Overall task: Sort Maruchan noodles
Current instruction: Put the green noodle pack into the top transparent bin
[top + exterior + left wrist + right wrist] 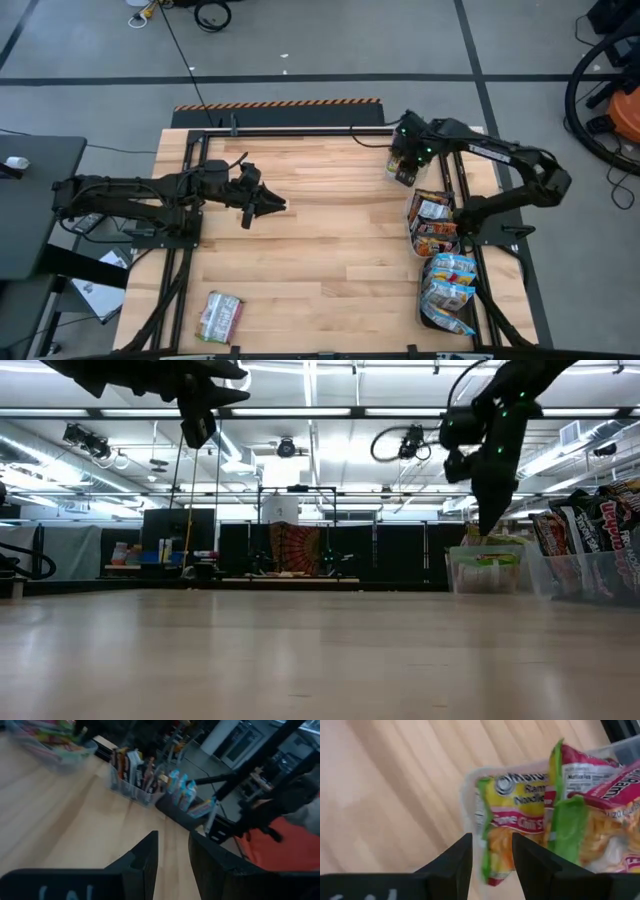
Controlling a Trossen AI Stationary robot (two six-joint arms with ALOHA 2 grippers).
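My right gripper (403, 170) hangs open at the table's far right, pointing down over a clear tray (469, 782). The tray holds several upright yellow-green Maruchan noodles packets (512, 815). One packet's green edge (485, 845) shows below the gap between the fingers (492, 857); I see no contact. A silver-green packet (220, 316) lies flat on the table at the near left. My left gripper (278, 205) hovers open left of the table's middle, with nothing between its fingers (175, 855).
One more clear tray and a black tray stand along the right edge. One holds dark brown-red packets (432, 225) and the other holds pale blue packets (450, 292). Bare wood (330, 240) spans the middle of the table. Black frame rails (300, 130) run along the far edge.
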